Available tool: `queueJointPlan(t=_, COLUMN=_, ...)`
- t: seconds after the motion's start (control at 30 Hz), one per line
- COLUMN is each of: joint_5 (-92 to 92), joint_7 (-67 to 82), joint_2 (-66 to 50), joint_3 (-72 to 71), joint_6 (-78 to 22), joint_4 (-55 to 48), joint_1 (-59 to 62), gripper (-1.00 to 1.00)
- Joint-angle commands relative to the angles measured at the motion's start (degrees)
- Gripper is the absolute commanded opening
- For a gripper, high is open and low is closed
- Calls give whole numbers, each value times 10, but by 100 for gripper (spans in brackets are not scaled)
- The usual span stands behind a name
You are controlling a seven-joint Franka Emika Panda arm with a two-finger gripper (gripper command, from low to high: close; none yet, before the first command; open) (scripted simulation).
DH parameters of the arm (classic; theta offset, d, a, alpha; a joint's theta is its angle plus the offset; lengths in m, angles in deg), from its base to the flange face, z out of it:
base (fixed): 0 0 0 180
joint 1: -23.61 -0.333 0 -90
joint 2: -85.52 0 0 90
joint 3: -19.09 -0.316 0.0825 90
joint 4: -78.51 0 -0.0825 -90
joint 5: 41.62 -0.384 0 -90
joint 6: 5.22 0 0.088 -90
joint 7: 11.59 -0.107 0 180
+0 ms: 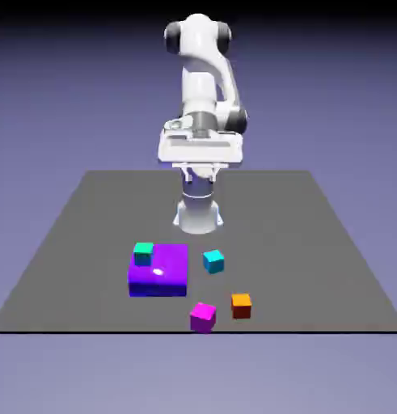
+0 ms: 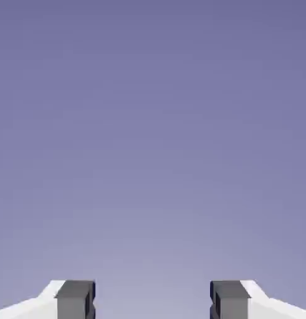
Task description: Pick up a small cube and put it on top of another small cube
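Observation:
The small magenta-pink cube point(image 1: 203, 316) sits on the grey table near its front edge. Other small cubes lie apart from it: an orange one point(image 1: 242, 305) just to its right, a cyan one point(image 1: 213, 260) farther back, and a teal one point(image 1: 143, 253) at the purple block's back left corner. My gripper point(image 1: 200, 164) hangs high above the table's far part, well away from every cube. In the hand view the gripper point(image 2: 153, 300) is open, its grey fingertips point(image 2: 75, 299) wide apart with only backdrop between them.
A large flat purple block point(image 1: 159, 273) lies left of the cyan cube. I cannot tell whether the teal cube rests on it or just behind it. The table's front edge point(image 1: 198, 331) runs just below the magenta cube.

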Motion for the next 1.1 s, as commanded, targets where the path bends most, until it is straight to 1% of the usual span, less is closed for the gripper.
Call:
queueJointPlan(t=0.0, joint_5=2, joint_7=-11, joint_2=-21, joint_3=-5, joint_6=-12, joint_4=-13, joint_1=6, gripper=0)
queueJointPlan(t=0.83, joint_5=51, joint_7=-284, joint_2=-534, joint_3=-140, joint_6=-304, joint_4=-337, joint_1=143, gripper=0)
queueJointPlan(t=0.87, joint_5=51, joint_7=-284, joint_2=-534, joint_3=-140, joint_6=-304, joint_4=-337, joint_1=143, gripper=0)
queueJointPlan(t=1.0, joint_5=76, joint_7=-301, joint_2=-617, joint_3=-116, joint_6=-229, joint_4=-344, joint_1=122, gripper=0)
queueJointPlan(t=1.03, joint_5=78, joint_7=-302, joint_2=-623, joint_3=-114, joint_6=-223, joint_4=-345, joint_1=121, gripper=0)
queueJointPlan(t=1.07, joint_5=78, joint_7=-302, joint_2=-623, joint_3=-114, joint_6=-223, joint_4=-345, joint_1=121, gripper=-100)
